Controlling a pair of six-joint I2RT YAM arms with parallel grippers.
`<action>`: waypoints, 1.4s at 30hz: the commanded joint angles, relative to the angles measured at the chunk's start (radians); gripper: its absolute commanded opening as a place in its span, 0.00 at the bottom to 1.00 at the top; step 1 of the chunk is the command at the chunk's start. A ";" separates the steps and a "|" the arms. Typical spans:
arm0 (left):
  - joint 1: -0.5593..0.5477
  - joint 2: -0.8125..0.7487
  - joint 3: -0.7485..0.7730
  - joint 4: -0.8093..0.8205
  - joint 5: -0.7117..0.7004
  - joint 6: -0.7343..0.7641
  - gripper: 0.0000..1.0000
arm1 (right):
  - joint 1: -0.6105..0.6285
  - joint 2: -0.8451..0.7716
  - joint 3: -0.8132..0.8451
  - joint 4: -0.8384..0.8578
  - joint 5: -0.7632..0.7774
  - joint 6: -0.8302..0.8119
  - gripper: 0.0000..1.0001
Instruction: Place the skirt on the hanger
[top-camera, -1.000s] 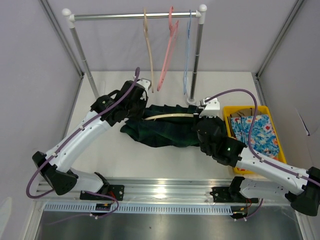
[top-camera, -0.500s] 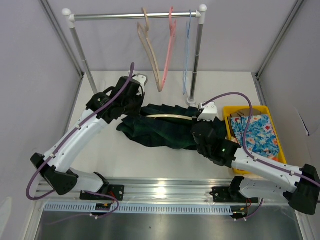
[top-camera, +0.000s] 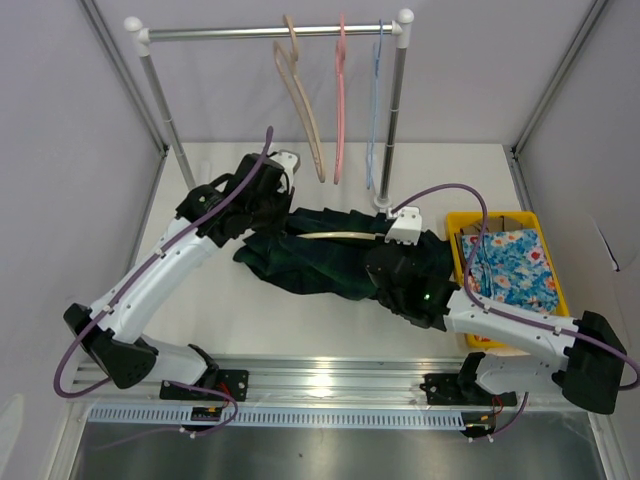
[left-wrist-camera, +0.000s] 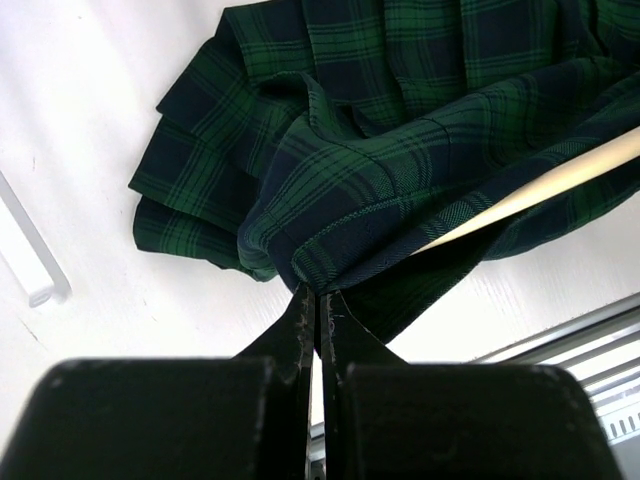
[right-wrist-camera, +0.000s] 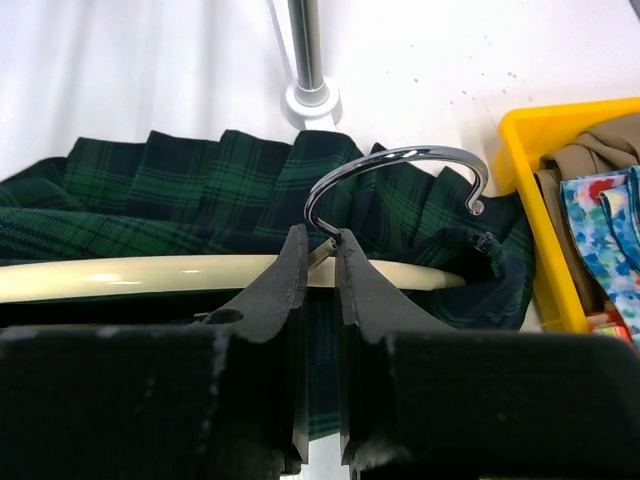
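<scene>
Where the left fingers (left-wrist-camera: 312, 310) meet, they are pressed shut on a folded edge of the skirt (left-wrist-camera: 400, 120), pinching the cloth right at their tips. It is a pleated skirt in dark green and navy checks, bunched and creased. It lies across the white worktop (top-camera: 215, 300) and spreads away from those fingertips, with a fan of pleats lying flat beyond them to their left.

Just to the right of the same tips, a pale cream bar of the hanger (left-wrist-camera: 560, 172) comes out from under a fold of the cloth and runs off to the side, so part of the hanger is covered by the skirt. Seen from above, the skirt stretches between the two sets of fingers, and the cream curve of the hanger shows along its far side.

The right fingers (right-wrist-camera: 298, 265) are closed on the hanger's neck. They grip the thin metal stem where the shiny hook (right-wrist-camera: 400, 158) rises from the cream shoulder. The hook arches up and over to the right of the fingertips, and the plaid pleats lie behind and beneath it. A dark fold of skirt hangs over the shoulder's end just right of the fingers.

Farther right of them stands a yellow bin (right-wrist-camera: 520, 150), near the skirt's end. Inside it lie a bright blue floral cloth (right-wrist-camera: 600, 215) and, beyond that, a dull brown piece of fabric (right-wrist-camera: 590, 155).
</scene>
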 joint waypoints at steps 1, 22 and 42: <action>-0.013 -0.010 -0.006 0.077 -0.050 -0.008 0.00 | 0.010 0.054 0.019 -0.176 0.192 -0.099 0.00; -0.067 0.054 0.028 0.103 -0.025 -0.031 0.00 | 0.050 -0.136 0.201 -0.140 -0.177 -0.119 0.00; -0.059 -0.041 0.286 -0.093 -0.098 0.008 0.00 | 0.041 -0.136 0.206 -0.242 -0.151 -0.109 0.00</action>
